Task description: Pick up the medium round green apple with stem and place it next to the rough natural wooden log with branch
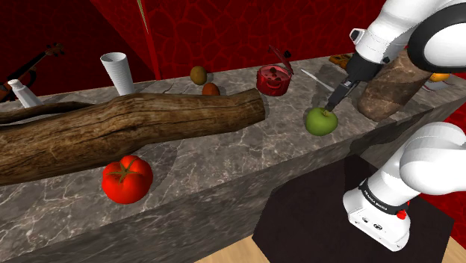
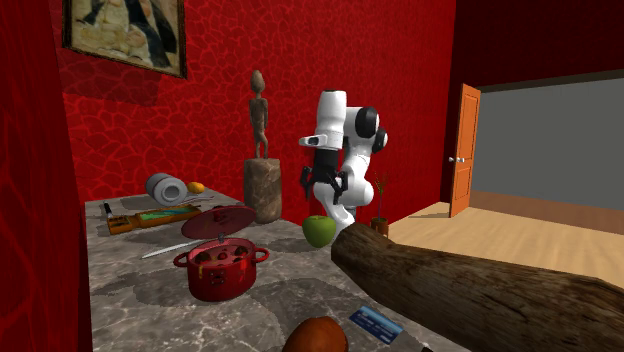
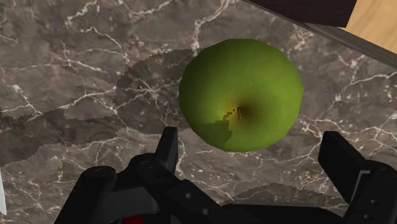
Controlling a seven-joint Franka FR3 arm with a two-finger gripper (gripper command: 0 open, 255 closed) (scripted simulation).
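The green apple [image 1: 321, 120] sits on the marble bench [image 1: 224, 172] close to its front edge. In the shoulder view it lies between the cut end of the log [image 1: 127, 127] and an upright wooden stump [image 1: 388, 90]. It is near the log's end but apart from it, with bare marble showing between them. The apple is round, with no clear long axis. It stands upright with its dimple turned up towards the claw, and the wrist view shows a short dark stem [image 3: 240, 113] in that hollow.

The claw [image 1: 334, 101] points down at the apple from just above. In the wrist view the claw [image 3: 254, 159] is spread wide, its two black fingers standing well apart. The apple [image 3: 240, 94] lies ahead of them, nearer the middle than either finger, and neither finger touches it. In the second exterior view the claw [image 2: 320, 200] hangs directly over the apple [image 2: 318, 231].

The log is rough and brown. Its long axis runs along the bench, from the shoulder view's left edge in towards the middle, and its blunt end faces the apple. In the second exterior view the log [image 2: 470, 290] stretches from beside the apple towards the lower right.

A red pot [image 1: 274, 80] stands behind the log's end, towards the wall. A tomato [image 1: 127, 179] rests in front of the log, and a white cup [image 1: 119, 73] stands behind it.
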